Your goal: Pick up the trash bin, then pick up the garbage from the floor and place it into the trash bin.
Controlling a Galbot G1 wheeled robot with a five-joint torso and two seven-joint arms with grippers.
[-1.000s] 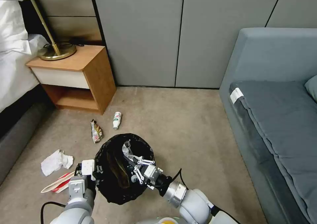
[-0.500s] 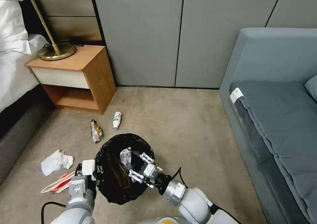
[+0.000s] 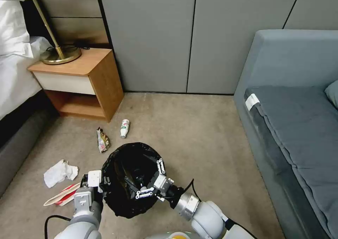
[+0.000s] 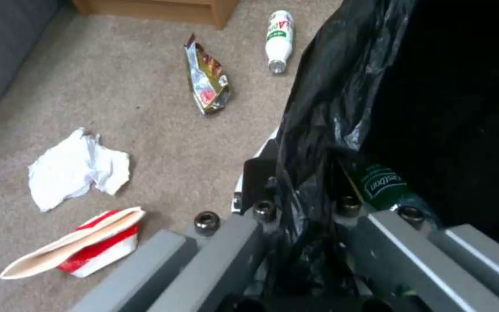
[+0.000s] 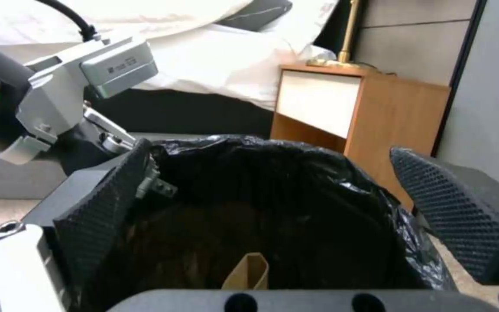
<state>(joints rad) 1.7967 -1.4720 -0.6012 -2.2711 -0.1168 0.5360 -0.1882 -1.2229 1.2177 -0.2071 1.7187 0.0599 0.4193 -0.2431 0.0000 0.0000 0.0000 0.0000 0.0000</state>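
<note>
Beige carpet (image 3: 183,133), grey wall panels (image 3: 176,38), wooden nightstand (image 3: 81,80).

Bin (image 3: 119,203) liner black, glossy; tan bag (image 5: 248,272) inside. On beige carpet (image 3: 197,133) — white tissue (image 3: 60,173) at 9 o'clock of bin, red-and-white carton (image 3: 63,195) at 8, gold-brown wrapper (image 3: 102,140) at 11, white bottle (image 3: 124,128) — green-red label — at 12.

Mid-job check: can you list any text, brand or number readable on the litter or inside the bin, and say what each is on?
"Oishon", or close to it, uncertain: white letters on the green label of a bottle inside the black-bag-lined trash bin.
White plastic bottle with red and green label on the carpet: print too blurred to read.
Crumpled foil snack wrapper: print unreadable.
Red-and-white paper carton: no legible text.
White tag on the grey sofa: too small.
</note>
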